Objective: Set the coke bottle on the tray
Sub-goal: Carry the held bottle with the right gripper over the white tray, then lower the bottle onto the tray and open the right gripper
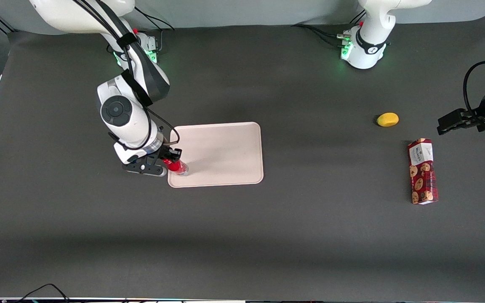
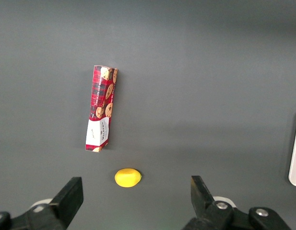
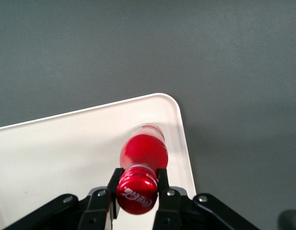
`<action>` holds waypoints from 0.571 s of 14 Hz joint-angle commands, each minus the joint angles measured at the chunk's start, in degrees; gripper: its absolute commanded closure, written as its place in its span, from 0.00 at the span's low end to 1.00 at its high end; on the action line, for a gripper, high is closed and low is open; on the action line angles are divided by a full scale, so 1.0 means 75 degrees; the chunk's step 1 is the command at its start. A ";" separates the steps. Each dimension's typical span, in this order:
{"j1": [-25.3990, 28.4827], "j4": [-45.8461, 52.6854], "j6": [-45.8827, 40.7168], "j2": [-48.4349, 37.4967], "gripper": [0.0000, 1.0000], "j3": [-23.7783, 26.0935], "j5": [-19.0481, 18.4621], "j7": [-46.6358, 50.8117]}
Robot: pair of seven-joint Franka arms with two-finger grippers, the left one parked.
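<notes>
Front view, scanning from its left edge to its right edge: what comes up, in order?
Gripper shut on the coke bottle → tray → lemon → cookie box.

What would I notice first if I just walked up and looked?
The pincer gripping the red coke bottle by its neck, over a corner of the pale tray. Then a bright yellow lemon and a red cookie box toward the parked arm's end of the table.
</notes>
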 commanded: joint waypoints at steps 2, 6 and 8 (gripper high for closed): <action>0.0059 0.0019 0.0112 0.0083 1.00 -0.0013 -0.0244 0.0297; 0.0059 0.0043 0.0112 0.0165 0.23 -0.0083 -0.0244 0.0286; 0.0059 0.0066 0.0089 0.0165 0.00 -0.0083 -0.0512 0.0215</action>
